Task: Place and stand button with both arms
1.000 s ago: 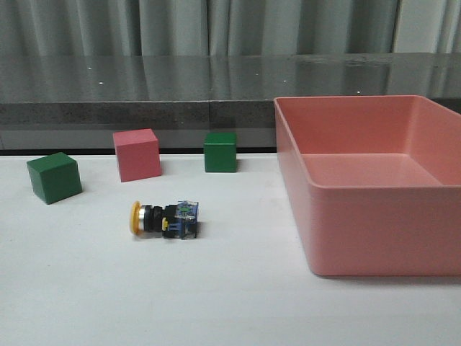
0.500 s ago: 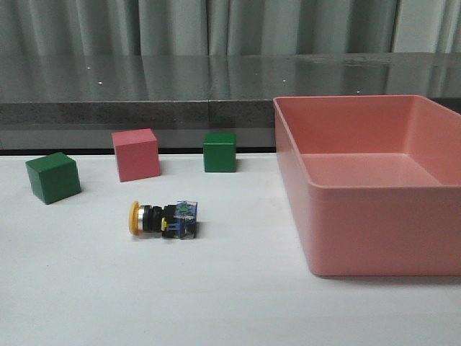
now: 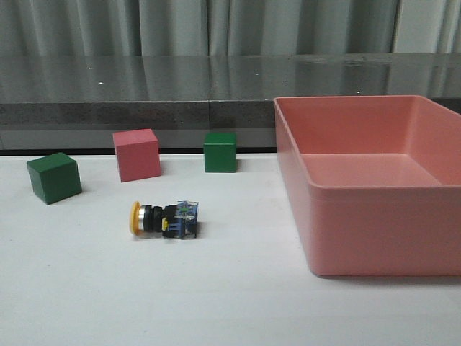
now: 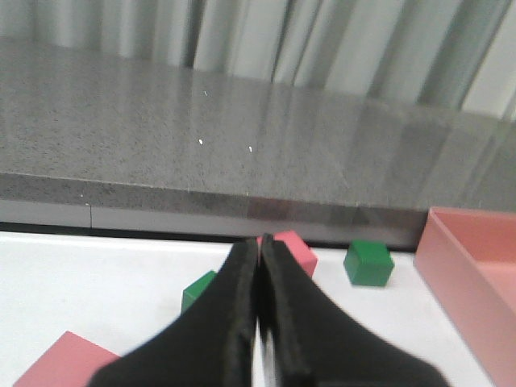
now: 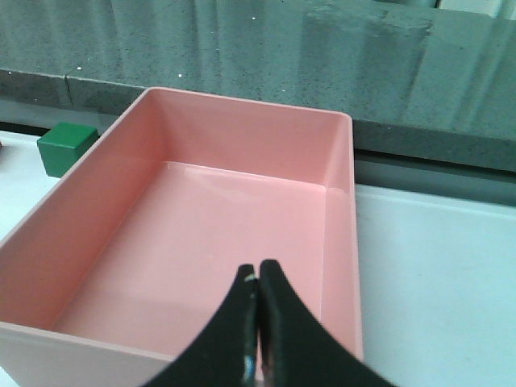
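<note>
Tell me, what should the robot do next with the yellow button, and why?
Probably open the left pincer and bring it toward the button. The button lies on its side on the table, untouched, and both pincers are shut; the right pincer hangs over the pink bin.

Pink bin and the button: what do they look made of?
Pink bin: likely moulded plastic, smooth semi-gloss; soft highlights on the floor, rounded rim. Button, lying on its side: probably plastic throughout, with a glossy yellow cap, black body and clear bluish base; a silvery ring behind the cap could be metal, too small to tell.
</note>
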Motion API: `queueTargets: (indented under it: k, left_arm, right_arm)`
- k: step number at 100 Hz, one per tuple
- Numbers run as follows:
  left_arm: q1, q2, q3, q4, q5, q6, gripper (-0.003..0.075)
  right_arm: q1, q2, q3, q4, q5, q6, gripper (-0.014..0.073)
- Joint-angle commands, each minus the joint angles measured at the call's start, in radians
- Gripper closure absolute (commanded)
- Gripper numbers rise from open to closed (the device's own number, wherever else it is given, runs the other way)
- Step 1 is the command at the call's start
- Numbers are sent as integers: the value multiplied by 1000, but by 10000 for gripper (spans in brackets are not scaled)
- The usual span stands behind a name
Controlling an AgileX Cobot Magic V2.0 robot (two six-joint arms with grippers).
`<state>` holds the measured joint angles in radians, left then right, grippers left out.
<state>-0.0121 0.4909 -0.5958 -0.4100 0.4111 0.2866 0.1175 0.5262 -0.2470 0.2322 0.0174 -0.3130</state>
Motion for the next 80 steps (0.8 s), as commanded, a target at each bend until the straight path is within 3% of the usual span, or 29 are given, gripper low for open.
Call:
queueTargets:
  k: [1, 7, 16, 24, 31, 50, 64, 80]
  left_arm:
    - [4, 131, -142, -10, 47, 132, 729]
    - [4, 209, -219, -10, 94, 231, 675]
    - [4, 320, -309, -10, 140, 353, 482]
    - [4, 401, -356, -18, 123, 364, 276]
    - [4, 462, -378, -27, 68, 360, 183]
    - [1, 582, -387, -175, 71, 407, 174]
    - [-1, 689, -394, -423, 85, 745, 174]
    - [16, 852, -441, -771, 333, 1151, 174]
  right_arm:
    - [-6, -2, -26, 2, -69, -2, 707]
    - [-6, -2, -26, 2, -69, -2, 707]
    - [-6, -2, -26, 2, -69, -2, 707]
    - [-6, -2, -26, 2, -69, -2, 707]
    - [-6, -2, -26, 2, -69, -2, 707]
    - [-6, -2, -26, 2, -69, -2, 707]
    - [-6, -2, -26, 2, -69, -2, 707]
    - [-6, -2, -26, 2, -69, -2, 707]
